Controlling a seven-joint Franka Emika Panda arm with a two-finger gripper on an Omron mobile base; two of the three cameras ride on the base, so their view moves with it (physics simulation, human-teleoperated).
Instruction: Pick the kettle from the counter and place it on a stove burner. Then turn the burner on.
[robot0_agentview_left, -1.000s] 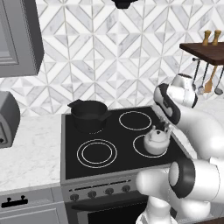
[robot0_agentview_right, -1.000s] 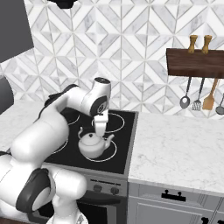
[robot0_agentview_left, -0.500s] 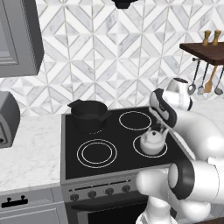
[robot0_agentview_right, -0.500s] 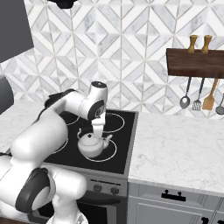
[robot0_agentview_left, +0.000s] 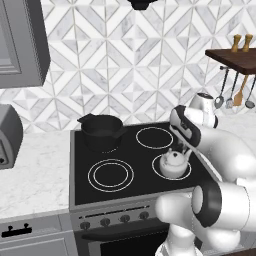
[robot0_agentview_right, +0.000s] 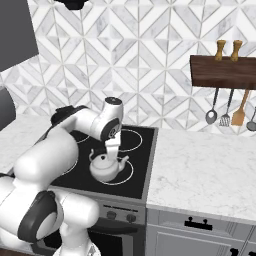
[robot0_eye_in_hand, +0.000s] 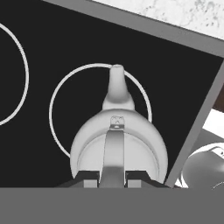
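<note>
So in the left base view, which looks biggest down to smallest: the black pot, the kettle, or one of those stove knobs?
Largest to smallest, as they appear there:
1. The black pot, though it sits farther back.
2. The kettle, clearly smaller despite being nearer the camera.
3. A stove knob, by far the smallest.

You cannot see the kettle's (robot0_eye_in_hand: 118, 144) lid knob in the hand view; its handle (robot0_eye_in_hand: 113, 157) covers it. The burner ring (robot0_eye_in_hand: 61, 94) passes behind the kettle's body there.
</note>
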